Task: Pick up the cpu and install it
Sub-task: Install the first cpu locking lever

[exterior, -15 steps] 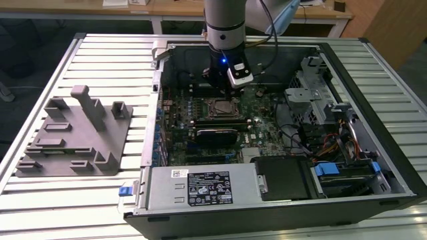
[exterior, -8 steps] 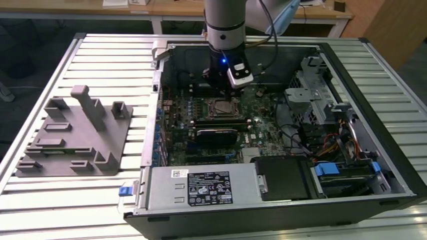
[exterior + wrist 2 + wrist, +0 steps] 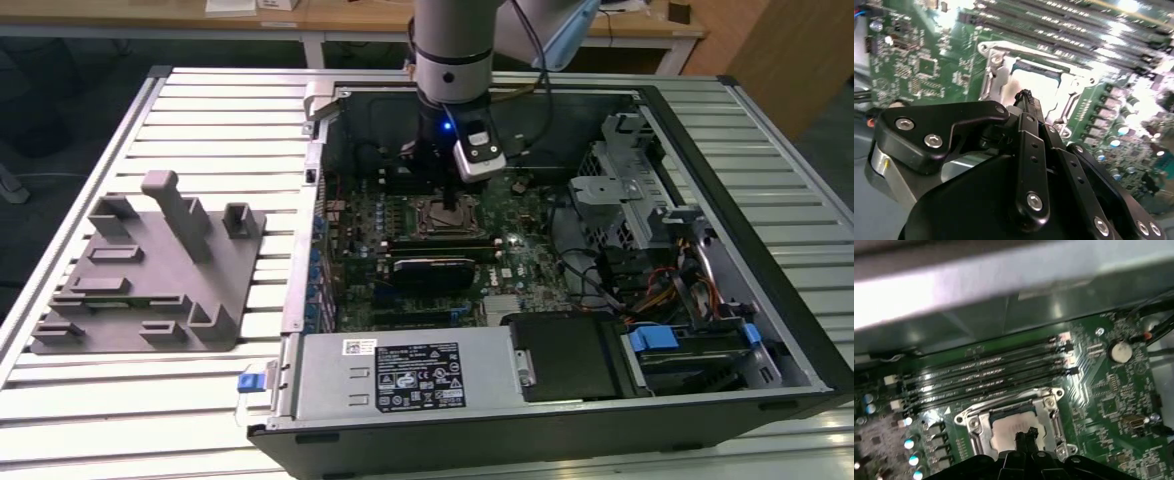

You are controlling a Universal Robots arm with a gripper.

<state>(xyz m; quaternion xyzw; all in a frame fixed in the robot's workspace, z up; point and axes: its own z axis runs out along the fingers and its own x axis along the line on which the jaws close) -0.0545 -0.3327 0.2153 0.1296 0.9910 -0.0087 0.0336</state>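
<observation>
Fingers of the arm hang low inside the open computer case, pressed together to a narrow black tip with nothing between them. Right under that tip sits the cpu, its pale silvery top lying flat in the metal-framed socket on the green motherboard; in both wrist views the tip reaches over the chip's near edge, but whether it touches the surface or hovers just above I cannot tell. In the second wrist view the same fingers stand in front of the bright chip, with the black linkage of the gripper crowding the foreground.

Beyond the tip, past the socket, run long dark memory slots side by side. Off to one side of the fingers a round coin battery shines on the board.

From the exterior view the fingers come straight down over the socket in the middle of the case. Well apart from them, out on the slatted table toward the exterior view's left, lies a grey plastic tray with upright posts.
</observation>
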